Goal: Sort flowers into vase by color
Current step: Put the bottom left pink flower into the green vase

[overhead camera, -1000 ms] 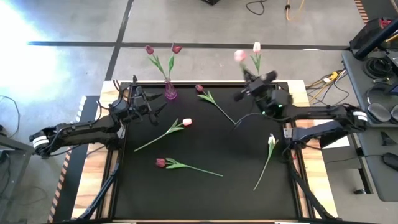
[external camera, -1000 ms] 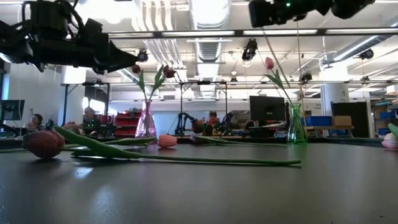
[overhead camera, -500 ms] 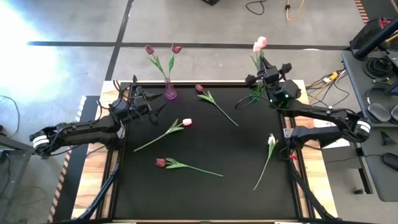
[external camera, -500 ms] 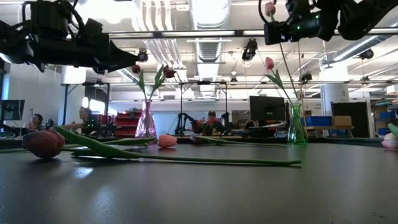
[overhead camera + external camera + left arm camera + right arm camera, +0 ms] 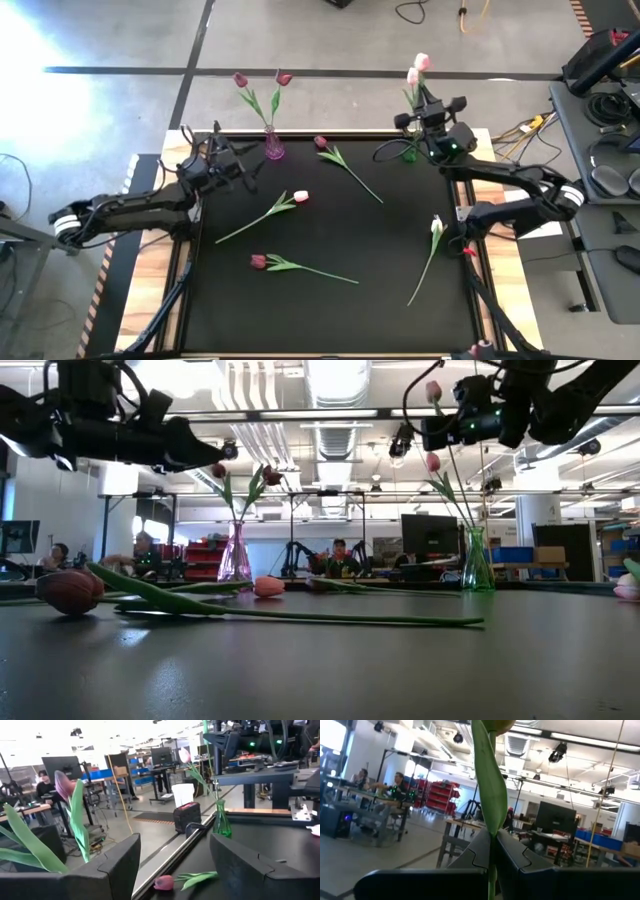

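Observation:
My right gripper (image 5: 420,112) hangs high over the table's far right corner, shut on a pink tulip whose head (image 5: 421,62) stands above it. Just below stands a green vase (image 5: 476,565) with another pink tulip (image 5: 432,461) in it. A purple vase (image 5: 272,148) at the far left holds two maroon tulips (image 5: 240,79). My left gripper (image 5: 228,165) hovers open on the near-left side of that vase. Two maroon tulips (image 5: 320,142) (image 5: 258,261) and two pale ones (image 5: 300,196) (image 5: 436,225) lie flat on the black mat. My right gripper pinches the pink tulip's green stem (image 5: 492,845) between its two fingers (image 5: 470,857), below a long leaf (image 5: 487,780). The fingers come roughly level, across the stem. The tulip stands upright, lifted clear of the mat; whether its lower end reaches the green vase's mouth, I cannot tell.
The black mat (image 5: 330,320) lies on a wooden table with raised side rails (image 5: 188,270). Cables and a desk with gear (image 5: 610,120) sit off to the right. In the low view, people sit at benches in the room behind (image 5: 340,555).
My right gripper has carried the pink tulip toward the far edge and over the green vase. The flower has tipped from leaning left to nearly upright, its head now beside the other pink tulip.

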